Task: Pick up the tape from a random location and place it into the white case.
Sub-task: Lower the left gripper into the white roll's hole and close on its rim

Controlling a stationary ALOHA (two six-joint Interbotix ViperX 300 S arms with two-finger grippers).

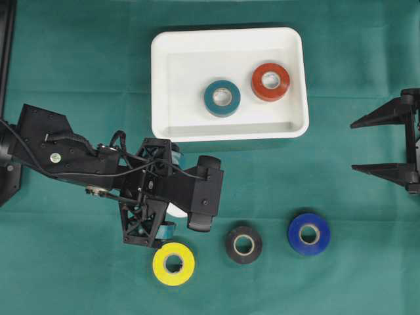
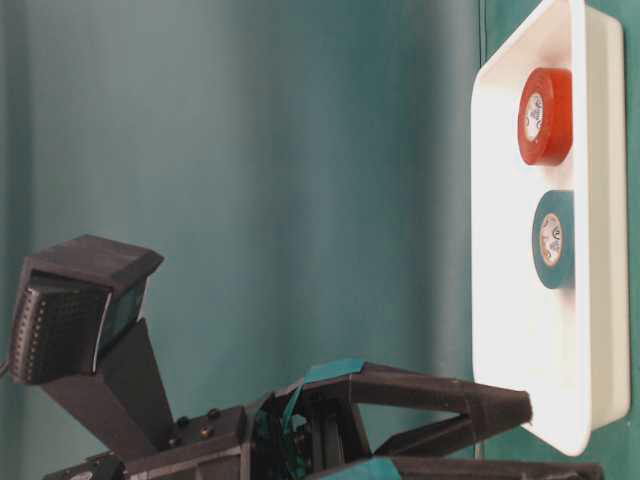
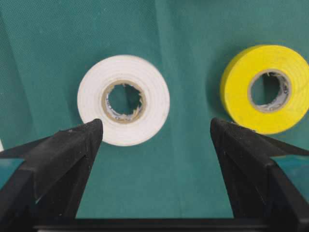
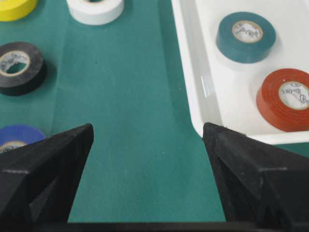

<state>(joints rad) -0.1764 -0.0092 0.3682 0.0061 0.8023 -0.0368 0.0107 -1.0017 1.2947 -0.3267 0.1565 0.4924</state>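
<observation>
A white tape roll (image 3: pixel 154 104) lies flat on the green cloth. My left gripper (image 3: pixel 155 130) hovers over it, open, with the roll just ahead of the left finger and nothing between the jaws. From overhead only a sliver of that white roll (image 1: pixel 176 210) shows under the left gripper (image 1: pixel 172 195). The white case (image 1: pixel 161 85) sits at the back centre and holds a teal roll (image 1: pixel 211 105) and a red roll (image 1: pixel 257 88). My right gripper (image 1: pixel 358 146) stands open and empty at the right edge, clear of the case's corner (image 4: pixel 193 104).
A yellow roll (image 1: pixel 160 272), a black roll (image 1: pixel 231 252) and a blue roll (image 1: pixel 295 241) lie in a row along the front of the cloth. The yellow roll (image 3: pixel 236 92) is just beyond my left gripper's right finger. A black frame (image 1: pixel 6 39) runs down the left edge.
</observation>
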